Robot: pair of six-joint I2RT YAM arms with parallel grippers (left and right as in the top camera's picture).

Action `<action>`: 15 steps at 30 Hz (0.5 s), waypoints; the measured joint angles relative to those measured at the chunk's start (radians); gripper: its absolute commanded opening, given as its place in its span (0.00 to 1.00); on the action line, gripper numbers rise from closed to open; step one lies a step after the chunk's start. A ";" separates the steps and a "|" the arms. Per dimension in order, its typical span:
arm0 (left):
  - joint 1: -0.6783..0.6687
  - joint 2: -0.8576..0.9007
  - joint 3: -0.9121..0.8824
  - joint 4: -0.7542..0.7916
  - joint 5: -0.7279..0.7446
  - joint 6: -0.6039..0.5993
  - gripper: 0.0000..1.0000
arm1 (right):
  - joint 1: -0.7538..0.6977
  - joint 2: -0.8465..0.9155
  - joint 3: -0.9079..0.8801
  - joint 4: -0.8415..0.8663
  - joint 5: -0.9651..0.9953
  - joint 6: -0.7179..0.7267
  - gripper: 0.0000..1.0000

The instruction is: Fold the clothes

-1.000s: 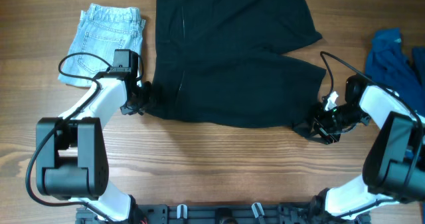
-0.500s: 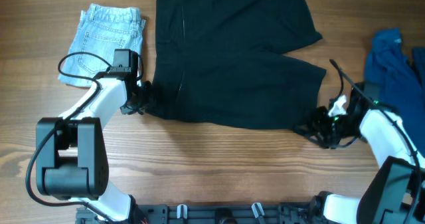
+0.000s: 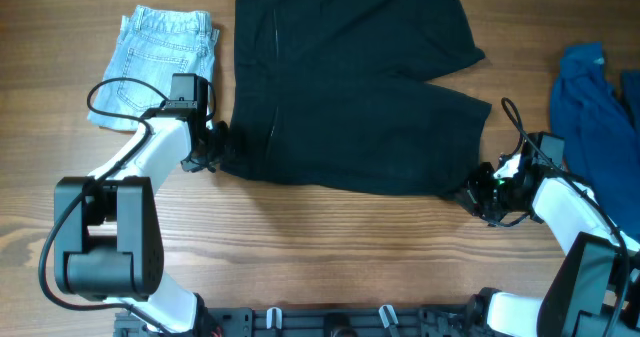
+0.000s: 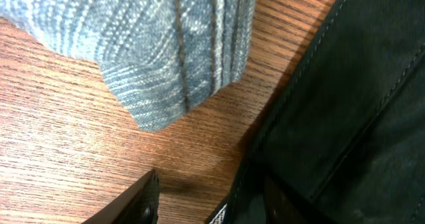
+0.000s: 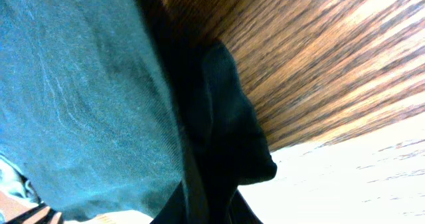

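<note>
The large black shorts (image 3: 350,107) lie spread flat mid-table, waistband to the left and legs to the right. My left gripper (image 3: 212,155) is at the waistband's near-left corner. In the left wrist view it (image 4: 212,201) is open, one finger on bare wood and the other at the black fabric (image 4: 352,117), straddling its edge. My right gripper (image 3: 488,190) is at the near leg's hem corner. In the right wrist view it (image 5: 206,214) is shut on a bunched fold of black cloth (image 5: 226,131).
Folded pale-blue denim shorts (image 3: 160,62) lie at the back left, close to my left arm; their corner shows in the left wrist view (image 4: 146,38). The royal-blue garment (image 3: 590,92) is heaped at the right edge, just behind my right arm, and the black shorts fill the left of the right wrist view (image 5: 80,104).
My right arm's wrist has swung down and to the right, with its gripper staying at the hem corner. The left arm and the shorts' waistband have not moved.
</note>
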 measured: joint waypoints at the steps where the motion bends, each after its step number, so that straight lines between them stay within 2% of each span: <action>1: 0.000 0.000 0.000 0.001 0.000 0.000 0.52 | 0.000 0.000 0.000 0.000 0.006 -0.007 0.11; 2: 0.000 0.000 0.000 0.002 0.000 0.000 0.51 | 0.000 0.000 0.000 0.000 0.009 -0.018 0.10; 5: 0.000 0.000 0.000 0.002 -0.001 0.006 0.31 | 0.001 0.000 0.002 -0.001 0.035 -0.040 0.04; 8: 0.000 0.000 0.000 -0.033 -0.001 0.019 0.27 | 0.002 -0.016 0.035 -0.020 0.049 -0.126 0.04; 9: 0.000 -0.005 0.000 -0.045 -0.001 0.019 0.28 | 0.002 -0.037 0.055 -0.042 0.053 -0.163 0.04; 11: 0.000 -0.027 -0.004 -0.085 0.008 0.022 0.42 | 0.002 -0.105 0.097 -0.092 0.055 -0.225 0.04; 15: -0.002 -0.096 -0.007 -0.097 0.082 0.020 0.53 | 0.002 -0.207 0.125 -0.145 0.057 -0.274 0.04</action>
